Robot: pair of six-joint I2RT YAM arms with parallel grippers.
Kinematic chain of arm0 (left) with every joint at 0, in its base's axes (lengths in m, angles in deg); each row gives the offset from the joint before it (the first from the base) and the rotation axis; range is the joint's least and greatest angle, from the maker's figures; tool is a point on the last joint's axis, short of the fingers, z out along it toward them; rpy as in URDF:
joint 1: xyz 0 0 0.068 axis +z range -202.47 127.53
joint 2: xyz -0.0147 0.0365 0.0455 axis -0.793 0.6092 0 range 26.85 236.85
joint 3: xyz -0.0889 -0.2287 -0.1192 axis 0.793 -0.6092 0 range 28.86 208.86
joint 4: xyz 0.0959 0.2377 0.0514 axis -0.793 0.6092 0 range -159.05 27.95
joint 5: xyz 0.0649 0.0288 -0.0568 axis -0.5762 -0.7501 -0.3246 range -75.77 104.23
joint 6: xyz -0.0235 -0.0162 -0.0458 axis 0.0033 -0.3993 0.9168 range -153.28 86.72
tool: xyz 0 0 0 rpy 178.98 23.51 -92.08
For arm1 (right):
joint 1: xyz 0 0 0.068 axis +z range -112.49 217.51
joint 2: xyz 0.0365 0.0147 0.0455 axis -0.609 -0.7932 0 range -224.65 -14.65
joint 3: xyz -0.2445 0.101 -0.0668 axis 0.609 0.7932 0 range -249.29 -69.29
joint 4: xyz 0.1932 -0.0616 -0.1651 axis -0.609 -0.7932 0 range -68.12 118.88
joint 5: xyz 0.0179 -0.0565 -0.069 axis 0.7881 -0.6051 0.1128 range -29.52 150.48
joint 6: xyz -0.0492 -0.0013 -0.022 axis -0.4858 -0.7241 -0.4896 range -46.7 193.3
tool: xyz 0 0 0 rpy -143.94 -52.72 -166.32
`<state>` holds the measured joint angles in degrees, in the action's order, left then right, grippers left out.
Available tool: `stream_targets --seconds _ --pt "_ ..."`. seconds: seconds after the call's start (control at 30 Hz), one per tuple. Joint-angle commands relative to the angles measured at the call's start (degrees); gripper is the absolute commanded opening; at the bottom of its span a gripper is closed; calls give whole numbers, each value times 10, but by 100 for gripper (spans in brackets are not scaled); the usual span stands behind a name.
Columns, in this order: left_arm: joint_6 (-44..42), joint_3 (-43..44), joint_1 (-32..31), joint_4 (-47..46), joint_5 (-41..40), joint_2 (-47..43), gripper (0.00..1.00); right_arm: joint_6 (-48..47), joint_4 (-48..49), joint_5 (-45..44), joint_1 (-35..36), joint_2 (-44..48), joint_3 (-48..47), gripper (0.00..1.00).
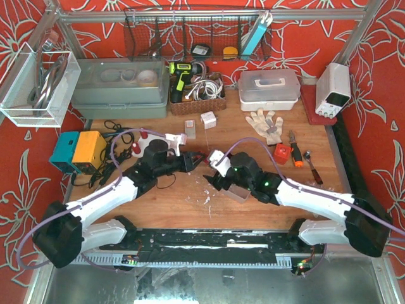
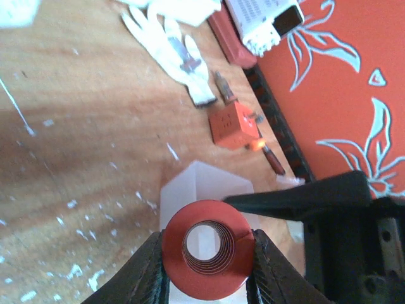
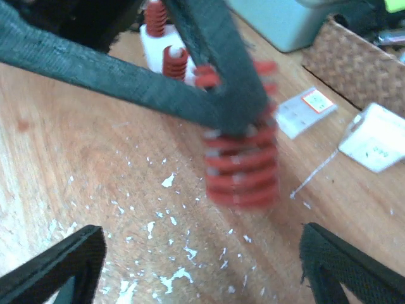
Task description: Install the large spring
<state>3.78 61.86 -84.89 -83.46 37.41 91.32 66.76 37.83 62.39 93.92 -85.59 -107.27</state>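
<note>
Left hand (image 2: pixel 207 266) clamps the red spring (image 2: pixel 209 218) above mid-counter (image 1: pixel 183 206) (a pale plastic tub (image 2: pixel 202 183) near it, contents unclear); right hand (image 3: pixel 202 266) gapes wide; the back-edge wicker basket (image 1: pixel 190 106) holds white cables (image 1: pixel 204 88)

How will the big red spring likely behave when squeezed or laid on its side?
The large spring looks thick-coiled, so probably stiff: the left gripper clamps it without visible squashing. Being round, it would likely roll if laid sideways on the table.
</note>
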Motion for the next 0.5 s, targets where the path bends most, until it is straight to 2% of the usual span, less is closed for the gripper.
stream_targets --seconds 0.0,0.03,0.23,0.37,0.47 --pt "-37 38 -2 20 -100 -31 0 26 -51 -61 3 71 -12 94" --pt "-45 45 -2 31 -125 -31 0 31 -54 -72 4 90 -7 98" --pt "-108 78 2 76 -302 -15 0 59 -22 -161 3 191 45 99" --pt "-133 105 13 97 -397 9 0 125 -26 -278 3 210 60 99" --pt "-140 118 31 102 -432 32 0 151 -66 -315 2 210 49 99"
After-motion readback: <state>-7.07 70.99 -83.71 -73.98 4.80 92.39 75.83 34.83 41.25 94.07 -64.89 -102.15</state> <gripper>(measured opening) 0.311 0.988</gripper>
